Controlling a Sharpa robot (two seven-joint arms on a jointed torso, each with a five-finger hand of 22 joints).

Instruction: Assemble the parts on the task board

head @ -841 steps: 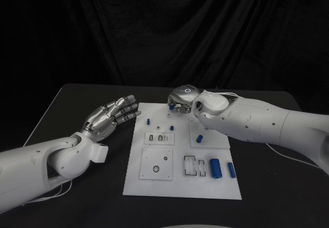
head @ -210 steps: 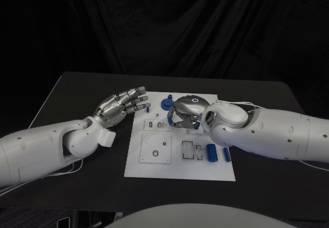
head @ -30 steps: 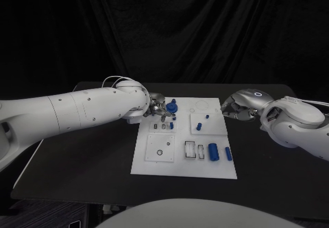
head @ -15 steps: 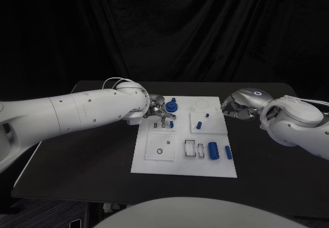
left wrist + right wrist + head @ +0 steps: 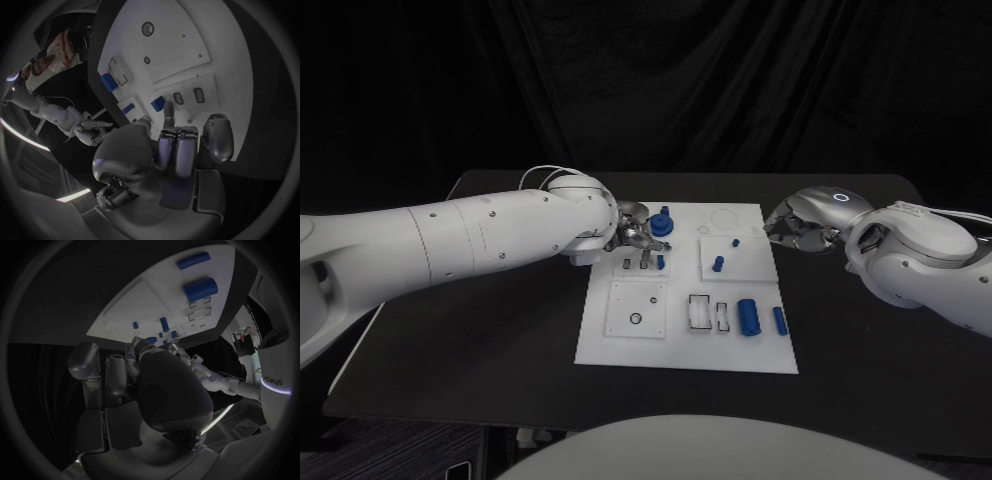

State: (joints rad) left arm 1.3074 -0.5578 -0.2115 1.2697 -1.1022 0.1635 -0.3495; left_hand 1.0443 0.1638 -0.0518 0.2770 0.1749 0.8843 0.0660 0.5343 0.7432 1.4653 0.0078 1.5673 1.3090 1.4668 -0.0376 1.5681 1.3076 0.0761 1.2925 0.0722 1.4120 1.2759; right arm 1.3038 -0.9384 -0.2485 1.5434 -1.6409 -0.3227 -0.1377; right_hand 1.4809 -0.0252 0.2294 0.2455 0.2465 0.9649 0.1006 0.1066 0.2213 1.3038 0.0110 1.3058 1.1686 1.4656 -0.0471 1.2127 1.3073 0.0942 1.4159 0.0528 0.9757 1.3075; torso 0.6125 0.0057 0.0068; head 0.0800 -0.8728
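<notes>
While the left hand point(image 5: 635, 236) crowds the task board point(image 5: 678, 350), blue parts point(image 5: 750, 319) lie apart.

A white rectangular task board point(image 5: 678, 345) is laid flat at the middle of the bench. A thick blue cylinder point(image 5: 749, 318) and a slimmer blue piece point(image 5: 779, 322) are seen lying side by side near its right edge. A small blue peg point(image 5: 718, 265) and a tinier one point(image 5: 736, 244) are set farther back. A larger blue part point(image 5: 662, 222) is found at the far left.
</notes>
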